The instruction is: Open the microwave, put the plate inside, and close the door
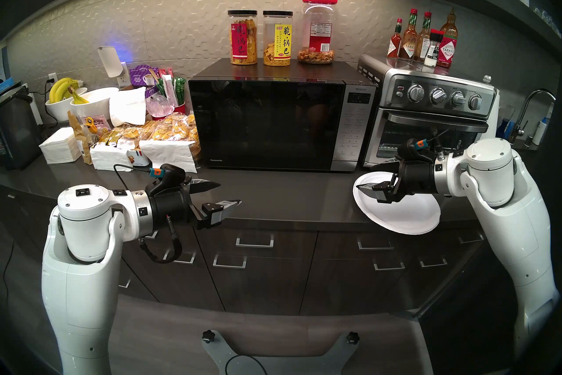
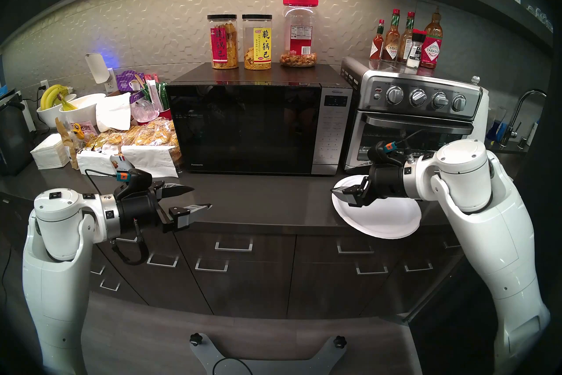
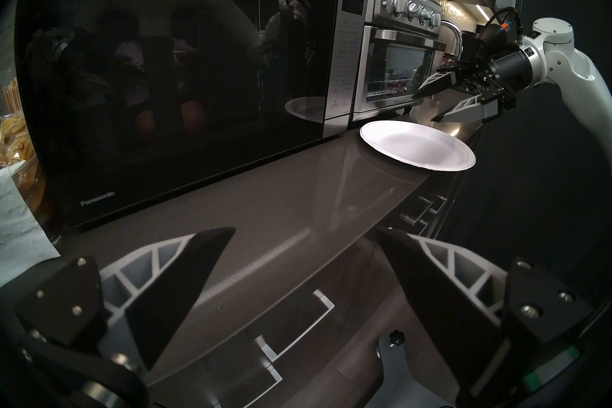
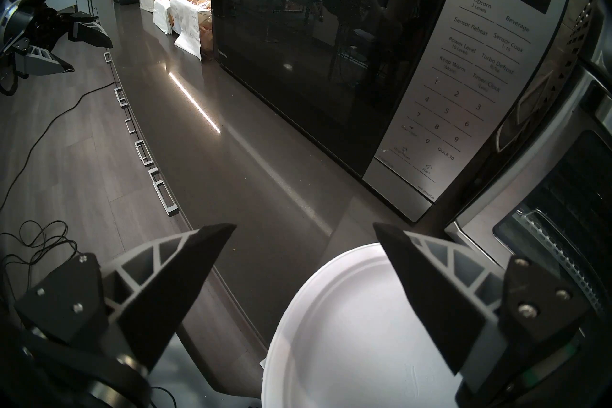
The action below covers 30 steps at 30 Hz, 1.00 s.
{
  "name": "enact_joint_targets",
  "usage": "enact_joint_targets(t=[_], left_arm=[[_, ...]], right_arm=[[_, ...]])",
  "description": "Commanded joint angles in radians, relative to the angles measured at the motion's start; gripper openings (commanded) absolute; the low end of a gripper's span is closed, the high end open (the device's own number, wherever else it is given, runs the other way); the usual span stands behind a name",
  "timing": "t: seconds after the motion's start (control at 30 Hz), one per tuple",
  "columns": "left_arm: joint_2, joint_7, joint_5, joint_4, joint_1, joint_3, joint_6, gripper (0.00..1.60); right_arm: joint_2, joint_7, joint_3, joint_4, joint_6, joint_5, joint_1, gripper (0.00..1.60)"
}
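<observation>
plate (image 1: 404, 213) overhangs counter (image 1: 289, 198) edge; microwave (image 1: 273, 124) door (image 1: 267, 121) shut.

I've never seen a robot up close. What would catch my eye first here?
Probably the two white arms reaching over the dark counter, the left gripper and right gripper both with jaws open. Between them sits the big black microwave, door shut. A white plate overhangs the counter edge below the right gripper.

One microwave (image 1: 270, 124), one plate (image 1: 404, 213), three jars (image 1: 243, 38).
</observation>
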Motion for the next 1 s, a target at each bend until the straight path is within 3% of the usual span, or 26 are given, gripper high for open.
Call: enact_joint_targets(t=[0.0, 0.53, 0.57, 0.63, 0.67, 0.7, 0.83, 0.97], left_arm=[[-0.001, 0.000, 0.000, -0.011, 0.000, 0.000, 0.001, 1.60], [-0.001, 0.000, 0.000, -0.011, -0.001, 0.000, 0.001, 1.60], [-0.001, 0.000, 0.000, -0.011, -0.001, 0.000, 0.001, 1.60], [-0.001, 0.000, 0.000, -0.011, -0.001, 0.000, 0.001, 1.60], [-0.001, 0.000, 0.000, -0.011, -0.001, 0.000, 0.001, 1.60], [-0.001, 0.000, 0.000, -0.011, -0.001, 0.000, 0.001, 1.60], [-0.001, 0.000, 0.000, -0.011, -0.001, 0.000, 0.001, 1.60], [-0.001, 0.000, 0.000, -0.011, -0.001, 0.000, 0.001, 1.60]], right_arm=[[0.003, 0.013, -0.009, 0.004, 0.020, 0.010, 0.025, 1.60], [-0.021, -0.009, -0.105, 0.067, 0.125, -0.010, 0.131, 1.60], [-0.022, -0.010, -0.106, 0.068, 0.127, -0.011, 0.134, 1.17], [-0.031, -0.015, -0.108, 0.070, 0.137, -0.011, 0.142, 0.72], [-0.036, -0.017, -0.109, 0.073, 0.143, -0.011, 0.146, 0.72], [-0.038, -0.018, -0.111, 0.076, 0.145, -0.012, 0.151, 0.58], [-0.045, -0.022, -0.119, 0.083, 0.161, -0.015, 0.165, 0.35], [-0.053, -0.023, -0.127, 0.101, 0.161, -0.015, 0.180, 0.27]])
